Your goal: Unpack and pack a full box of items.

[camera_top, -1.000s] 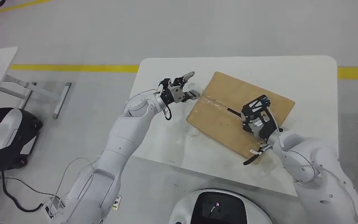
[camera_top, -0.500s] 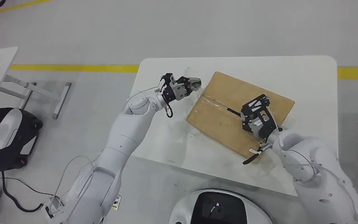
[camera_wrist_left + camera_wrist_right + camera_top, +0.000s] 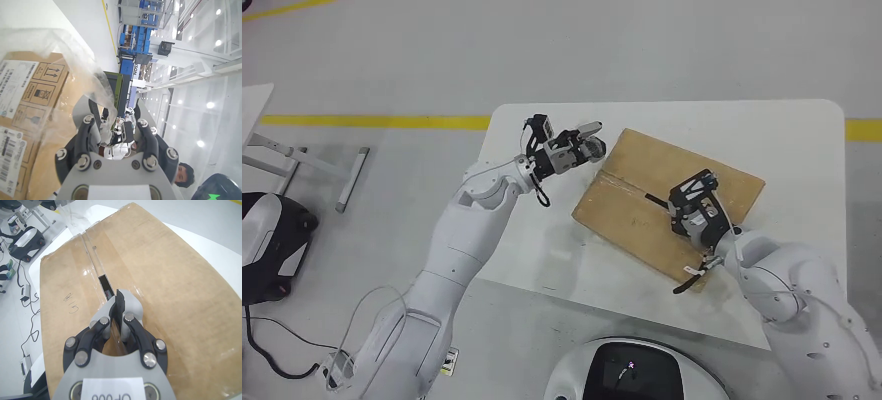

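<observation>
A shut cardboard box (image 3: 622,210) lies askew on the white table (image 3: 542,250). My left gripper (image 3: 592,140) hangs open just off the box's left end. In its wrist view (image 3: 115,106) a strip of clear tape (image 3: 102,85) clings to one finger (image 3: 93,111) and runs back to the labelled box end (image 3: 28,151). My right gripper (image 3: 652,197) rests shut on top of the box. Its tips (image 3: 118,293) sit at the centre seam of the box (image 3: 160,266), right beside a short dark slit (image 3: 105,283) in that seam. Loose tape (image 3: 73,219) rises at the far end.
The table's rounded back-right corner (image 3: 34,264) is close to the box. Bare table lies behind and to the right of the box (image 3: 762,130). On the floor at the left stand a black-and-white machine (image 3: 267,250) and a desk leg (image 3: 302,160).
My left gripper has lifted and swung toward the table's back, drawing the clear tape off the box end. The right gripper has stayed at the seam.
</observation>
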